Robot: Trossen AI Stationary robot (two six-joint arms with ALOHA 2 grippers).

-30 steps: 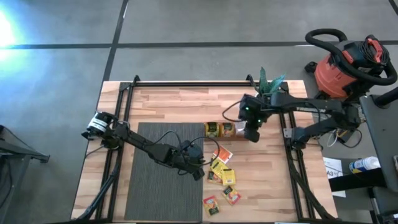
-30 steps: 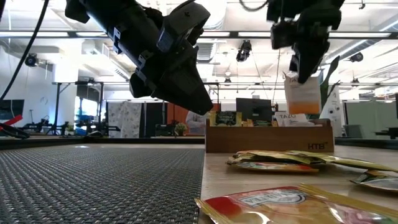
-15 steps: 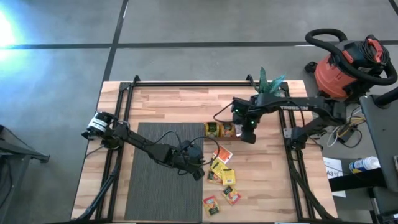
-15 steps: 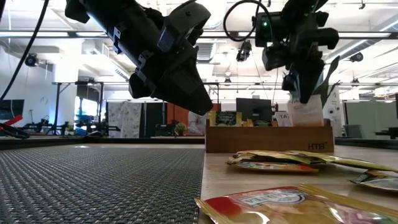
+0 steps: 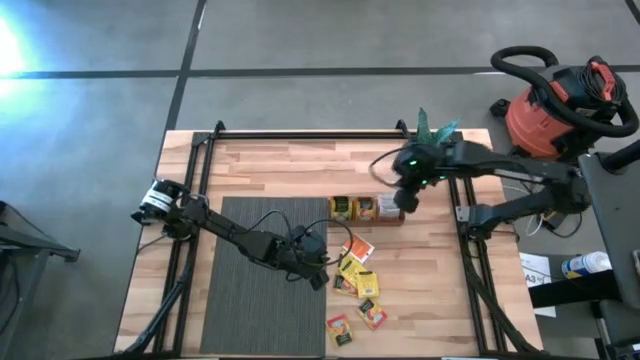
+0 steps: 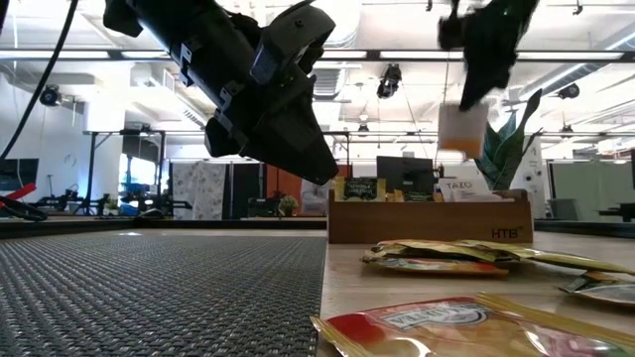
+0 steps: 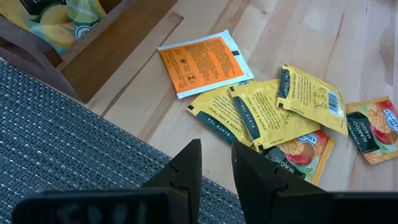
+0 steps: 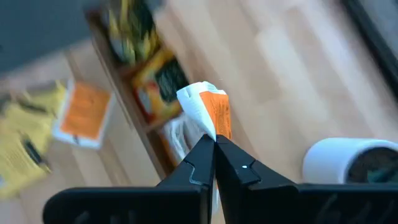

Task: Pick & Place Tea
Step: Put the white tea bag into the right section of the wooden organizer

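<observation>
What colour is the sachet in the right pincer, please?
White with orange sachet, clearest in the right wrist view.

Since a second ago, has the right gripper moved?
Yes. The right gripper, shut on a white and orange sachet, swung out over the wooden tray, then pulled back toward its right end, nearer the potted plant.

Open-plan lab, ceiling lights [image 6: 387, 84], shop vacuum [image 5: 560, 105]

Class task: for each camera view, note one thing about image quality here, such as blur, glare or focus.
High view: bright glare at the left edge on the floor. Low view: the white-and-orange sachet in the right gripper is smeared. Right wrist view: tray and table blurred. Left wrist view: loose sachets sharp.
</observation>
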